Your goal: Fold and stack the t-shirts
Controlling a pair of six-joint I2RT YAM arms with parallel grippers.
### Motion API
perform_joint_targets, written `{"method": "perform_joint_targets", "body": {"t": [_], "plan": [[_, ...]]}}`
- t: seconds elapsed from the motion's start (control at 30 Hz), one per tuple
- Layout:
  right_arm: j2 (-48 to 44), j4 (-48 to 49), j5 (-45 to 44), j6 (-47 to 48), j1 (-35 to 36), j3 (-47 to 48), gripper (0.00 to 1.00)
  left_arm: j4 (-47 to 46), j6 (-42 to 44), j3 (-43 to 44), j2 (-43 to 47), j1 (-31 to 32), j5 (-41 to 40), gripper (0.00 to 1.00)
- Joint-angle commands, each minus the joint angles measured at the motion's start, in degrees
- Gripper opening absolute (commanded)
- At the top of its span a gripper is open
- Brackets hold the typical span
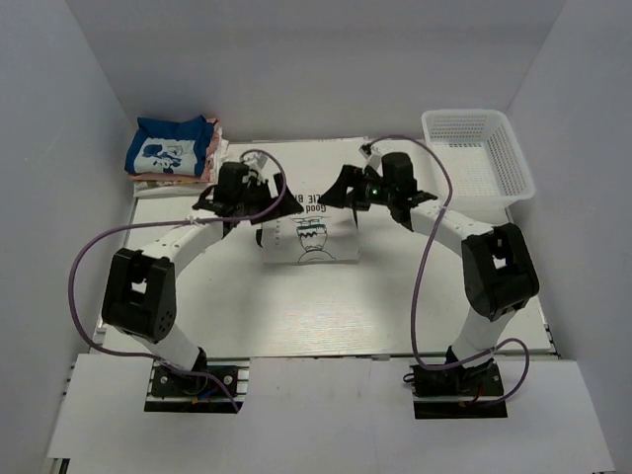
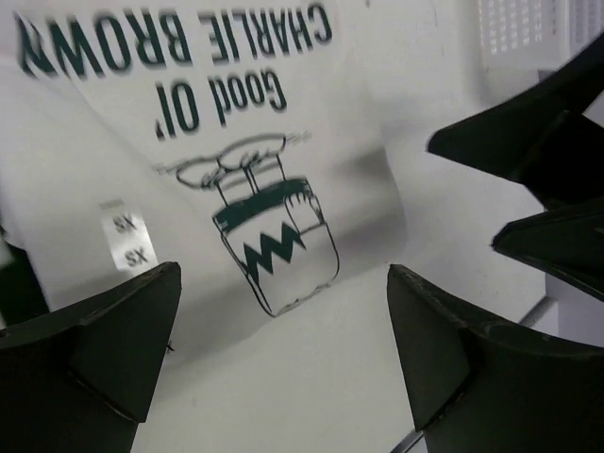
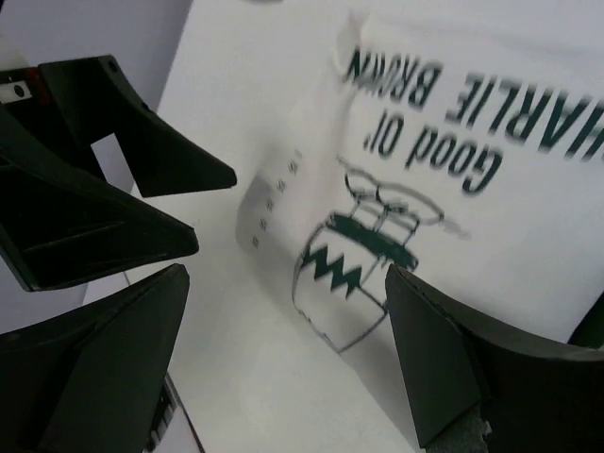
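Observation:
A cream t-shirt with a cartoon-boy drawing and dark lettering lies partly folded at the middle of the table. My left gripper hovers open and empty over its left edge. My right gripper hovers open and empty over its right edge. In the left wrist view the open gripper frames the shirt and bare table. In the right wrist view the open gripper frames the shirt's drawing. A folded blue t-shirt with white print tops a stack of pinkish ones at the back left.
A white plastic mesh basket stands at the back right; its wall shows in the left wrist view. The white board lies under the shirt. Grey walls enclose the left, back and right sides.

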State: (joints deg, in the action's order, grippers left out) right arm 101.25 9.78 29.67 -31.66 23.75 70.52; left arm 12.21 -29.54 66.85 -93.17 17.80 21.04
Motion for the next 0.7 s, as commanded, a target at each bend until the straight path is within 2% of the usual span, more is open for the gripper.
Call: {"method": "perform_joint_targets", "body": {"t": [0.0,0.03,0.17,0.27,0.47,0.6,0.67], "plan": [[2.11,7.87,6.18,-4.36,1.12,-8.53,0.90,-9.91,-5.44,-9.87,0.18,1.18,4.62,1.00],[2.54,11.97,7.67,-6.12,1.47,-11.17,0.90,-9.92,-5.44,-10.94,0.18,1.18,4.63,1.00],[5.52,13.77,9.26,-8.68,1.13,-16.36,0.90,-12.46,-6.67,-16.38,-2.36,1.18,3.92,1.00],[6.94,13.95,7.86,-8.95,0.69,-19.70,0.90,-11.69,-6.67,-19.02,-5.27,1.18,4.54,1.00],[7.73,10.79,5.84,-5.70,-1.42,-21.30,0.90,-13.00,-6.67,-24.75,-6.50,-0.05,5.86,0.92],[5.02,7.89,5.40,-2.89,-1.95,-18.94,0.90,-8.10,-3.87,-22.47,-1.68,1.18,5.15,0.92],[2.29,1.05,3.73,1.14,-1.86,-17.09,0.90,-5.98,-2.11,-20.28,3.15,1.18,5.15,0.92]]}}
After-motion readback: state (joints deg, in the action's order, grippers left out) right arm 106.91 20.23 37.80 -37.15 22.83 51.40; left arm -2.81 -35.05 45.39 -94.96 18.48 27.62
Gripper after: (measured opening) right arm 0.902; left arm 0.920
